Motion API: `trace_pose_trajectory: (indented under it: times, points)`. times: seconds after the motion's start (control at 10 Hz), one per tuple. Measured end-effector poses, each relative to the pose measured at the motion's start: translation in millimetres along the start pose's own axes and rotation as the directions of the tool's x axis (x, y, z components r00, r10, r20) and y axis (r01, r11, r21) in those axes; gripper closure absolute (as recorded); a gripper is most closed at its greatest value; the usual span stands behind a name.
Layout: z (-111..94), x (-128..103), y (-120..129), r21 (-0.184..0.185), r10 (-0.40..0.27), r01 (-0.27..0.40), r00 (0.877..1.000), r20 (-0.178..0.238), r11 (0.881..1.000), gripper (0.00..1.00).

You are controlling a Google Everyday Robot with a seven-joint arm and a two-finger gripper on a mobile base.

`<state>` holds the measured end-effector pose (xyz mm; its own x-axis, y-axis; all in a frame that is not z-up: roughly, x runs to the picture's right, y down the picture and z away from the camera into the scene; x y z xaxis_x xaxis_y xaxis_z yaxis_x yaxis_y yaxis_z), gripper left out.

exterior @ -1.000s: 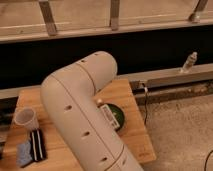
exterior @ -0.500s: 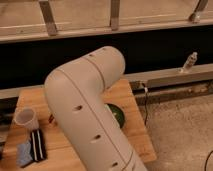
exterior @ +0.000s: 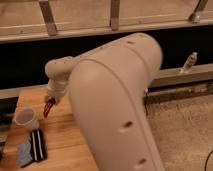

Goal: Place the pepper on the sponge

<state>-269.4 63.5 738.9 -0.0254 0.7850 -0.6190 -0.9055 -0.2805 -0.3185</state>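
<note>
1. We see the gripper (exterior: 50,101) at the end of the big beige arm (exterior: 115,105). It points down over the left part of the wooden table (exterior: 62,132).
2. Its fingers are pressed together, pinching the pepper (exterior: 47,108). The pepper is slim and dark red. It hangs from the fingertips with its free end pointing down and a little to the left.
3. We cannot tell whether the pepper's lower tip touches the wood or hangs above it.
4. Below and to the left of the gripper, near the pepper's tip, a pale cup (exterior: 26,119) stands upright on the table.
5. The sponge (exterior: 23,153), a blue-grey pad, lies flat well below the gripper, toward the table's near left corner. It is in front of the cup and well apart from the pepper.
6. Just to the right of the sponge, almost straight below the gripper, lies a black block (exterior: 37,145) with white stripes. The block and the sponge touch.
7. To the right of the gripper, the bulk of the arm hides most of the remaining tabletop.
8. Far to the gripper's right, past the arm, a small bottle (exterior: 189,62) stands upright on a ledge along the dark wall.
</note>
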Motion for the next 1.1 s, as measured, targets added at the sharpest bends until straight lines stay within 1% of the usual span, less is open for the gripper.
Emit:
trace_pose_trajectory:
  times: [0.1,0.2,0.3,0.4,0.5,0.6,0.7,0.8,1.1]
  points:
    - [-13.8,11.9,-0.2,-0.015,-0.061,0.061,0.998,0.011,0.998,1.0]
    - [-24.8,25.2,-2.1,-0.02,-0.117,0.118,0.993,0.025,0.993,1.0]
    - [-29.3,42.6,2.3,-0.024,-0.172,0.172,0.985,0.027,0.985,1.0]
    - [-32.7,63.2,9.5,-0.033,-0.23,0.23,0.973,0.024,0.973,1.0]
    - [-36.9,85.0,15.2,-0.044,-0.29,0.291,0.957,0.02,0.956,1.0]
    - [-39.5,98.4,18.9,-0.054,-0.329,0.33,0.944,0.015,0.943,1.0]
    - [-40.1,115.1,27.4,-0.073,-0.376,0.375,0.927,0.004,0.924,1.0]
    - [-39.9,126.2,33.4,-0.086,-0.407,0.405,0.913,-0.003,0.91,1.0]
    - [-40.6,125.3,32.2,-0.086,-0.405,0.404,0.914,-0.002,0.911,1.0]
